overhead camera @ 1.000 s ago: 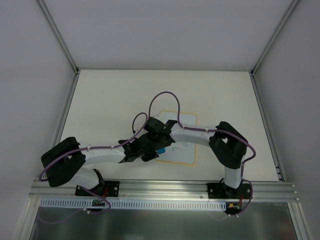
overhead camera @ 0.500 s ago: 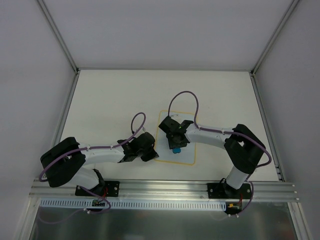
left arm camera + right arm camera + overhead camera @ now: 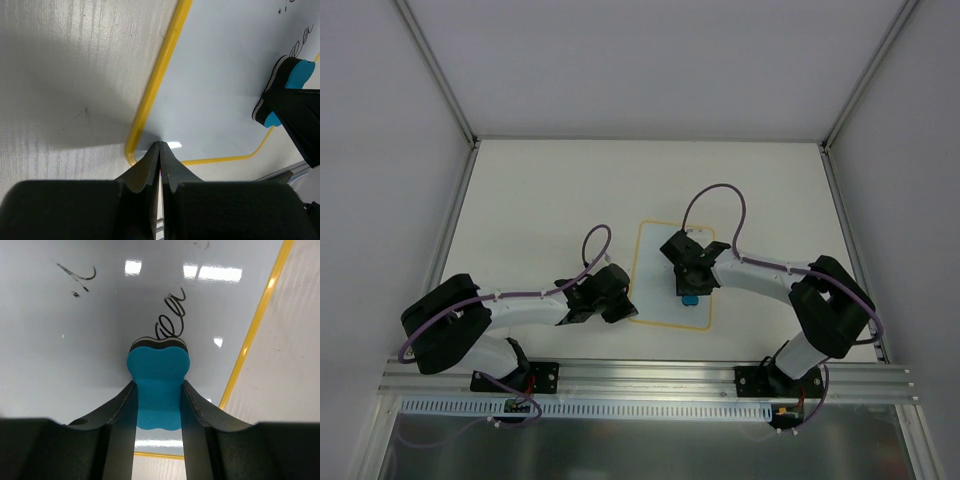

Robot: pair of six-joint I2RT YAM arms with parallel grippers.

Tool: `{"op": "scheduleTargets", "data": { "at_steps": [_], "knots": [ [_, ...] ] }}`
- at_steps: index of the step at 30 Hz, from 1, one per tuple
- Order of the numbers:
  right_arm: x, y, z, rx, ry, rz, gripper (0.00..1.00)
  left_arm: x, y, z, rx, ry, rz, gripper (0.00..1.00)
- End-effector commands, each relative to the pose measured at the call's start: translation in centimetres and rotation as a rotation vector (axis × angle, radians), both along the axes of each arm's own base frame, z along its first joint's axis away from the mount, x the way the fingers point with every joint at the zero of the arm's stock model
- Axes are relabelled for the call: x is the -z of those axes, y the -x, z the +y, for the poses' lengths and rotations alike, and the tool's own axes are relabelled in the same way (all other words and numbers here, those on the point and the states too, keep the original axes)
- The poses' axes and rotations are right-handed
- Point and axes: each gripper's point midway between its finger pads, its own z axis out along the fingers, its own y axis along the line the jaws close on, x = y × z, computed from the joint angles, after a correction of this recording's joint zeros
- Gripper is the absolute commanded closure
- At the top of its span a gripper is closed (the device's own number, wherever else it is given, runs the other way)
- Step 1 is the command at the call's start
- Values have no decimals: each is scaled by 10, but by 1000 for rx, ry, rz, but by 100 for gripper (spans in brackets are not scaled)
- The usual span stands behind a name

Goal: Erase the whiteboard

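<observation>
Two arms work the small glossy whiteboard with the thin yellow rim [image 3: 655, 270], which lies flat on the matte white tabletop [image 3: 520, 200], midway along its near edge. A second ago the right arm reached across to the board's left edge, its wrist crowding the left arm. It has since drawn rightward, and the eraser now sits near the board's near-right corner. That looks like one wiping stroke along the near part. The left half of the board reads clean from above.

The right gripper [image 3: 158, 385] is clamped on a blue foam eraser block with a waisted outline and a dark felt sole [image 3: 158, 365], sole down on the board. Dark cursive loops [image 3: 172, 320] begin right at the eraser's front end, and fainter strokes [image 3: 75, 275] sit further off, so I judge the job unfinished.

The left gripper [image 3: 160, 150] has its black fingers pressed together, their tips on the board's near-left rounded corner. They probably pin it against sliding, though I cannot tell whether they nip the rim. The board mirrors the lamps as bright patches, while the tabletop beside it shows a fine ribbed grain.
</observation>
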Motion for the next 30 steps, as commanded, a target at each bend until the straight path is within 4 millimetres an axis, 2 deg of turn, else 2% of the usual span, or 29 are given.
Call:
{"op": "scheduleTargets", "data": {
  "at_steps": [1,2,4,5,6,7,9,10,12,14,17,18,20,21,25,27,30],
  "knots": [
    [19,14,11,-105,67,62,96,44,28,53,4,-220,118,100],
    [8,4,29,-146,44,35,96,44,28,53,4,-221,119,100],
    [14,2,47,-198,52,61,96,44,28,52,7,-221,120,100],
    [2,-11,66,-208,20,36,96,44,28,52,6,-221,118,100],
    [11,-13,71,-228,37,59,96,44,28,52,7,-220,119,100],
    [12,-14,76,-237,40,74,96,44,28,52,7,-221,117,100],
    [3,-28,96,-254,15,55,96,44,28,53,7,-222,118,100],
    [11,-30,98,-268,32,71,95,44,28,53,6,-221,118,100],
    [8,-42,103,-264,32,64,95,44,29,53,6,-222,119,100],
    [12,-49,98,-248,38,72,96,44,28,53,3,-219,118,100],
    [15,-61,72,-192,53,88,96,44,28,54,2,-219,119,100],
    [16,-69,58,-158,61,90,96,44,28,54,2,-221,117,100],
    [18,-71,34,-135,93,95,96,44,28,53,4,-220,118,100],
    [18,-78,19,-99,102,97,96,44,28,53,3,-220,118,100],
    [17,-83,-21,-40,131,106,96,44,28,54,1,-221,117,100],
    [19,-87,-36,-7,133,112,96,44,28,54,1,-220,119,100],
    [17,-88,-39,0,120,110,96,44,28,54,1,-221,117,100]
  ]
}}
